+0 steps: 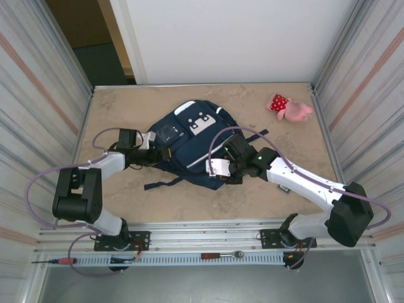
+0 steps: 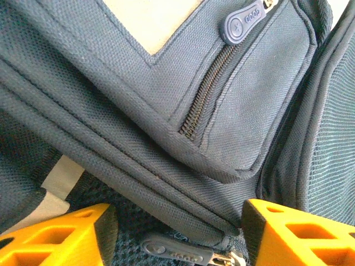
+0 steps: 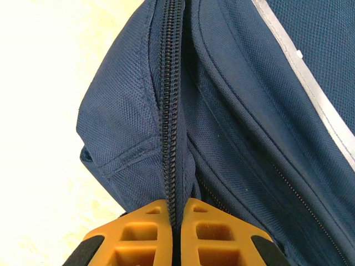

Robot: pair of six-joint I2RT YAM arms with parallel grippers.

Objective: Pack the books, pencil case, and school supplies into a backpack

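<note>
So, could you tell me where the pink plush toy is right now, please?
In the top view, the pink plush toy lies at the far right corner of the table, apart from the backpack to its left.

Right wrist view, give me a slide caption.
Right jaws pinch the navy backpack along its closed zipper.

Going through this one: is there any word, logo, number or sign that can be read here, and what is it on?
No text here can be read.
On the upper zipper pull: raised marks, too blurred to read.
On the lower zipper pull: raised dots, no letters legible.
On the white patch of the backpack: small dark marks, too small to read.
</note>
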